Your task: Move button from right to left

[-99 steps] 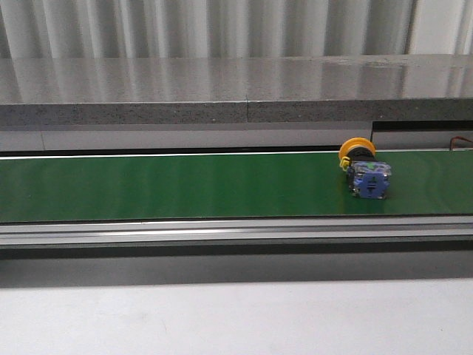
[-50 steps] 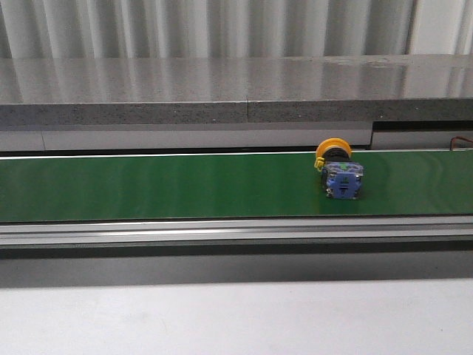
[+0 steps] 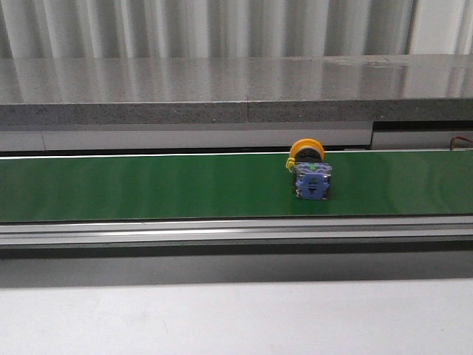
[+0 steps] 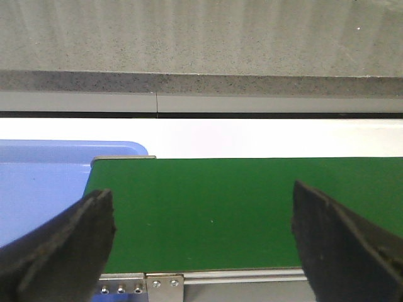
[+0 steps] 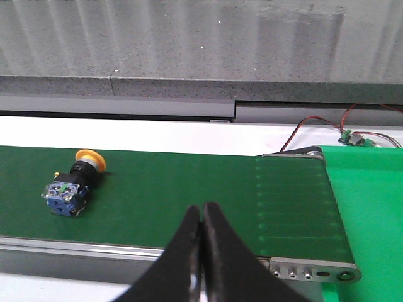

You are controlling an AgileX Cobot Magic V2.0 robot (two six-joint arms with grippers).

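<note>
The button (image 3: 310, 171) lies on its side on the green conveyor belt (image 3: 148, 185), right of the belt's middle in the front view, with its yellow-orange cap toward the back wall and its blue blocky body facing the camera. Nothing touches it. In the right wrist view the button (image 5: 71, 182) sits on the same belt, with the cap pointing away and the blue base with its tiny green and yellow marks nearest.

The right end effector (image 5: 201, 239) hangs over the near edge of the belt with its two dark fingers pressed together and nothing between them; the button is well apart from it. Beyond it, the belt ends at a roller (image 5: 296, 207), and red and black wires (image 5: 327, 123) run to a small green board.

The left end effector (image 4: 201, 251) has its fingers spread wide, with only bare belt (image 4: 208, 207) between them. A blue bin (image 4: 44, 182) sits just beside that end of the belt.

A grey speckled ledge (image 3: 222, 89) runs behind the conveyor.
</note>
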